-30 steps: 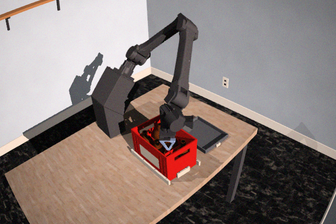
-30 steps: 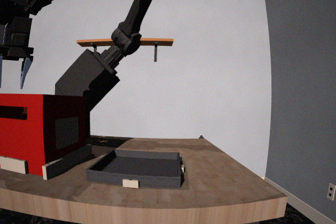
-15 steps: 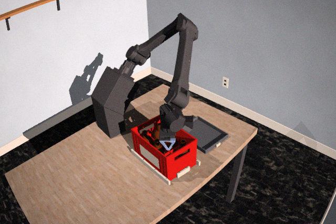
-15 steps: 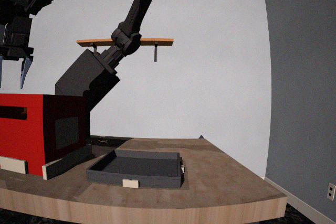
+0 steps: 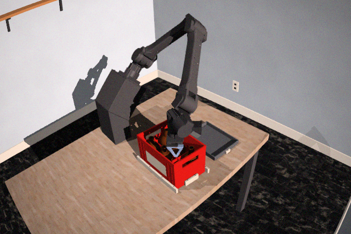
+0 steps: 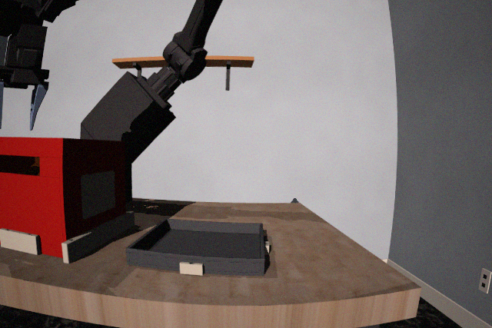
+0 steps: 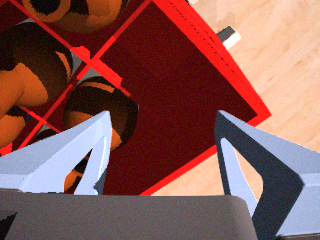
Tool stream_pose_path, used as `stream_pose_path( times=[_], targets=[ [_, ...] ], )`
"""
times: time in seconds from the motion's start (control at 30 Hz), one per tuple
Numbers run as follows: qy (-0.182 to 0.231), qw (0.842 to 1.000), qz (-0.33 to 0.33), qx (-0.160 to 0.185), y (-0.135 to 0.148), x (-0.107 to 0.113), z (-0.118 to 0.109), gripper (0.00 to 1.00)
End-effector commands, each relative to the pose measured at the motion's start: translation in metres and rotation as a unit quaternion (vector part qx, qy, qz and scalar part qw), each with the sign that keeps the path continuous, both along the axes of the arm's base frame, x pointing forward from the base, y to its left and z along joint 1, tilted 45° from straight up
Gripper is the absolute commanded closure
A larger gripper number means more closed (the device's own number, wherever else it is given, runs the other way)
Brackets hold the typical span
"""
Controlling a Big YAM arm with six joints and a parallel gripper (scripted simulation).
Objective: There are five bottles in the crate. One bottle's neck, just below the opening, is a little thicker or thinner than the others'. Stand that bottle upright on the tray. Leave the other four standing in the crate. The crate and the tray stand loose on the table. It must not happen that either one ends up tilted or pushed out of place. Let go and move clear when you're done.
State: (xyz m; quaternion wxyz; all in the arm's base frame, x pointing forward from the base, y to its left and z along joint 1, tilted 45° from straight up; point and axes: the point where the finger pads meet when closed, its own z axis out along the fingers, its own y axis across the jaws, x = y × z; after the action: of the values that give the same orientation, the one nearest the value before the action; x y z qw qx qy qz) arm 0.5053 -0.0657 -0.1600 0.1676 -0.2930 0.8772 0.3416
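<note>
Honestly, my fingers [image 5: 175, 150] [image 6: 16, 126] are apart with nothing in them, up over the red crate [image 5: 190, 170] [image 6: 31, 197] [image 7: 250, 100]. Bottles are all down in there, can't tell which neck's odd. If I drop slightly off-centre, a fingertip could clip a bottle shoulder and tip it.

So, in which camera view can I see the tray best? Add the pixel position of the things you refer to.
The exterior view is best: the tray [image 5: 232, 142] [image 6: 222, 266] shows its floor and raised walls there, with no bottle inside. The top view shows it too, but the arm [image 5: 192, 64] [image 6: 191, 26] covers one corner. The wrist view does not show it.
</note>
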Motion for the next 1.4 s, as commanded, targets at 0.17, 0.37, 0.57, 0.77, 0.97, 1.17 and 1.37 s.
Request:
stream_pose_path(
  times=[0.17, 0.37, 0.57, 0.77, 0.97, 1.17, 1.37],
  targets=[
    [0.006, 1.0, 0.006, 0.004, 0.011, -0.003, -0.014, 0.39],
    [0.006, 1.0, 0.006, 0.004, 0.011, -0.003, -0.014, 0.39],
    [0.006, 1.0, 0.006, 0.004, 0.011, -0.003, -0.014, 0.39],
    [0.006, 1.0, 0.006, 0.004, 0.011, -0.003, -0.014, 0.39],
    [0.006, 1.0, 0.006, 0.004, 0.011, -0.003, -0.014, 0.39],
    [0.007, 1.0, 0.005, 0.004, 0.008, -0.007, -0.015, 0.39],
    [0.003, 1.0, -0.004, 0.003, -0.006, -0.01, -0.016, 0.39]
  ],
)
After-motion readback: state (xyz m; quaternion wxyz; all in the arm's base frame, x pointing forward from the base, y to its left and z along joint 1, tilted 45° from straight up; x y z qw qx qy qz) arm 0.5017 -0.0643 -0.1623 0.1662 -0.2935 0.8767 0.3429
